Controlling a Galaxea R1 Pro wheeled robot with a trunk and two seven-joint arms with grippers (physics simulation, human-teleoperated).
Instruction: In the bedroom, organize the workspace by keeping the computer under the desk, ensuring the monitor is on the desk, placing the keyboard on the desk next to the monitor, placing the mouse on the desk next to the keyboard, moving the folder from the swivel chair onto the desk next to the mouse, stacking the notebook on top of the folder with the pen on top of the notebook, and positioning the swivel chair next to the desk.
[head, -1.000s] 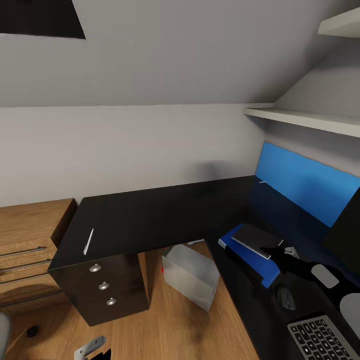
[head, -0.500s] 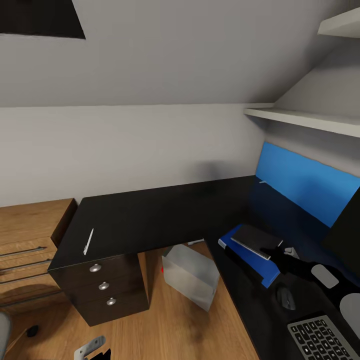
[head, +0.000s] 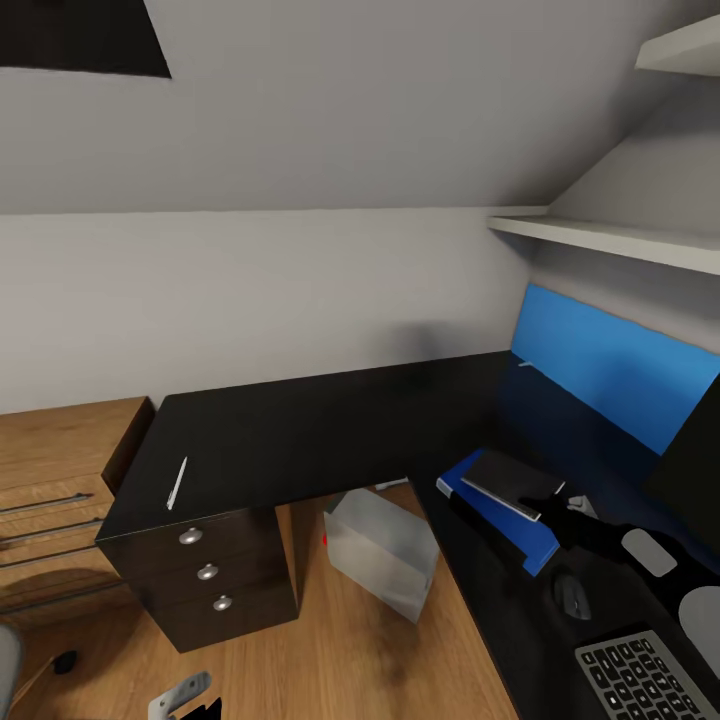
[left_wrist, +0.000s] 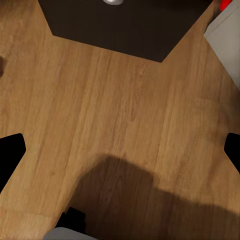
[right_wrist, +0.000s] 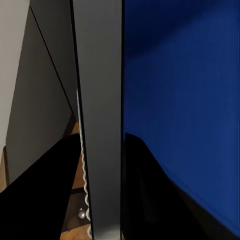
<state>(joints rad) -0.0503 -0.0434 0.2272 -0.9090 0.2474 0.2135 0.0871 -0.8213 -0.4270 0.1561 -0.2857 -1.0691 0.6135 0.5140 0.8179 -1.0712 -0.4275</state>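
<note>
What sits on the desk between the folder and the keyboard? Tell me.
In the head view, the mouse lies on the black desk between the blue folder and the keyboard, touching neither.

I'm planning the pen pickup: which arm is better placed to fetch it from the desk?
Probably left: the pen lies at the desk's left end, while the right gripper is at the notebook on the folder.
</note>
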